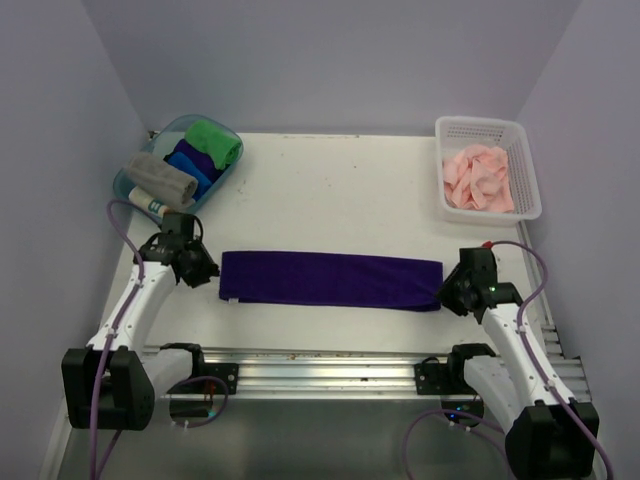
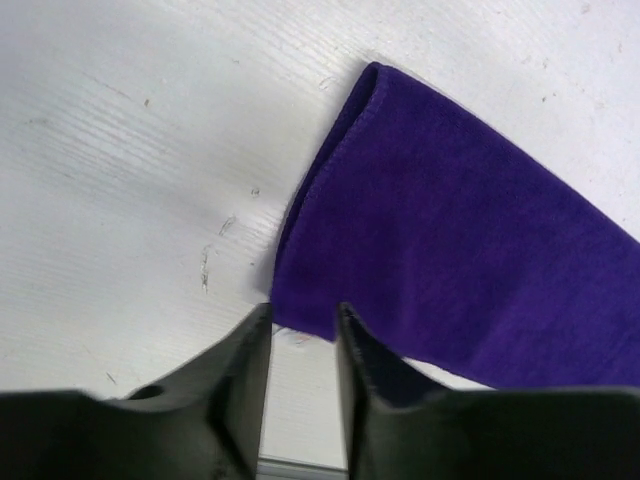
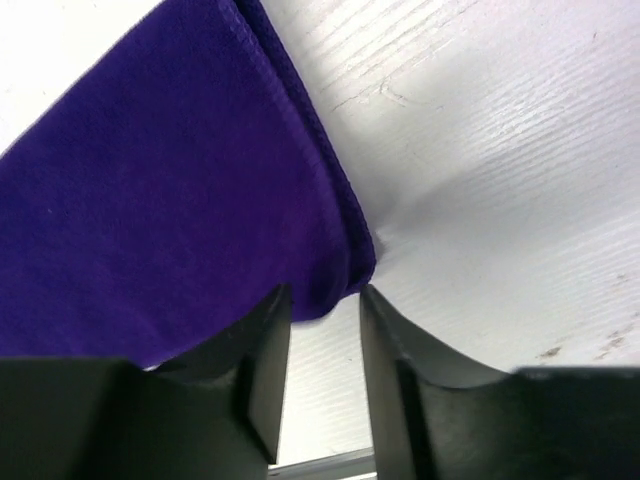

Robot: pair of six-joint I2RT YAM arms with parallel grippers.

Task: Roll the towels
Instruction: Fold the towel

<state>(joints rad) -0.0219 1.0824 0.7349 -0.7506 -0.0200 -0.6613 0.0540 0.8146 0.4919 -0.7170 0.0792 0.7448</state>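
You had the left claw parted only a crack, gripping nothing. The dark purple towel, folded into a long flat strip, stretched between both claws, its corner just ahead of those fingertips. Your right claw was also barely open and empty, with the strip's other end at its tips. A rolled grey towel lay beyond the left claw, and pink towels lay well beyond the right.
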